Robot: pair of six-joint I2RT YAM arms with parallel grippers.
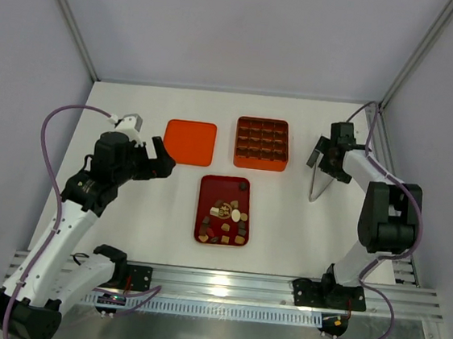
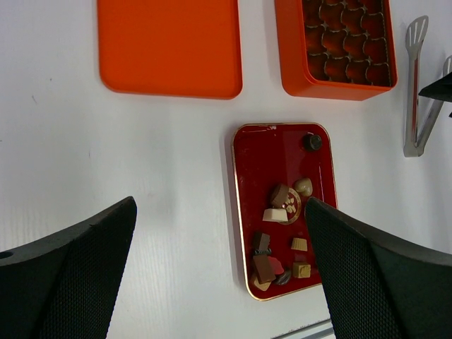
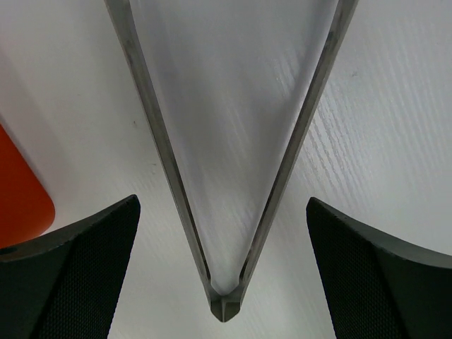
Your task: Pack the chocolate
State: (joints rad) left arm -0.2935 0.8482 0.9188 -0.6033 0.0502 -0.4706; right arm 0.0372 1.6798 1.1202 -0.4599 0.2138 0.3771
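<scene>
While every piece of chocolate [image 2: 280,195] lies loose on the dark red tray [image 2: 272,159], near the middle of the worktop [image 2: 106,155], the step in hand looks to be picking up the metal tongs [image 3: 224,304]. They lie flat, right of the orange grid box [image 2: 291,49].

The right tool [image 3: 222,203] hovers over the tongs with its fingers wide apart. One finger stands on each side of the joined end, and neither touches a steel arm. A good grasp would come straight down, with the tongs centred between the fingers, and close across both arms a little beyond the joint. There the squeeze should work the tongs without pinching them fully shut. Off-centre contact would likely skate the thin steel across the smooth surface.

The left tool [image 2: 220,206] hangs spread and empty well to the left of the tray; it should keep out of the right arm's path. The orange lid [image 2: 169,42] lies far left, beside the box. The box's compartments are empty.
</scene>
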